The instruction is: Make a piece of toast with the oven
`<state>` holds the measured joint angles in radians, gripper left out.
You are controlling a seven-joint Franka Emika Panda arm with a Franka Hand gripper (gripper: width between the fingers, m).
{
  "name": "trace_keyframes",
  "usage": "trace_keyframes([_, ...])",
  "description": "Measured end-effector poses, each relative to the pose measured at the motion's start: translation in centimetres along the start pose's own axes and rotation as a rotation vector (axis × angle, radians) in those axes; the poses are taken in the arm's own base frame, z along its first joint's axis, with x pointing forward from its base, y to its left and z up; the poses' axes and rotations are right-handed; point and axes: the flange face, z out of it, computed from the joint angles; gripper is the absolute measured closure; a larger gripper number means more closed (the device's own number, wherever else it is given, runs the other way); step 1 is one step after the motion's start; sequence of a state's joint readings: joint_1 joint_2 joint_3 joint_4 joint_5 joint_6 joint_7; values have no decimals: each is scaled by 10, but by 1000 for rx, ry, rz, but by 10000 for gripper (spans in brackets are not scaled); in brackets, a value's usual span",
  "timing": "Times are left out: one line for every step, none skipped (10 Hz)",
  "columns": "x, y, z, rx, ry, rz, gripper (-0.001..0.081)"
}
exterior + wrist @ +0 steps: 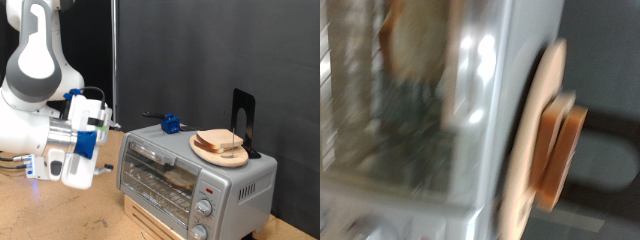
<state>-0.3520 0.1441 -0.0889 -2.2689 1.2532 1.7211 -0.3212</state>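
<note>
The silver toaster oven [235,185] stands right of centre in the exterior view, with knobs at its lower right. Through its glass door [160,172] a tan slice, the piece of toast [181,180], shows on the wire rack. It also shows behind the glass in the blurred wrist view [415,40]. My gripper [106,122] hangs just off the oven's upper left corner and holds nothing that I can see. Its fingers do not show in the wrist view.
A round wooden plate [205,150] with sliced bread [222,140] sits on top of the oven; both also show in the wrist view, plate [532,110] and bread [563,150]. A blue object [170,125] and a black stand [243,118] are also on the oven top.
</note>
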Motion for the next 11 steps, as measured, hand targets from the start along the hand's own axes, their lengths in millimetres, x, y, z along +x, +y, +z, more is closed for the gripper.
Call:
trace_keyframes([11,-2,2,8,32,7,-2])
trace_keyframes([10,-1,3,6,17,7,-2])
trace_keyframes([6,-2,5,14,-33,19,-2])
trace_keyframes([7,-6,4,25,-66,52,-2])
trace_keyframes([18,-11,5,29,-74,69,-2])
trace_keyframes([33,-14,8,26,-78,92,-2])
trace_keyframes([49,-16,12,28,-77,124,-2])
trace_keyframes([65,-17,16,35,-53,143,-2])
trace_keyframes([82,-18,20,43,-3,151,-2])
trace_keyframes([99,-20,25,68,81,159,-2])
trace_keyframes([110,-22,30,80,130,164,-2])
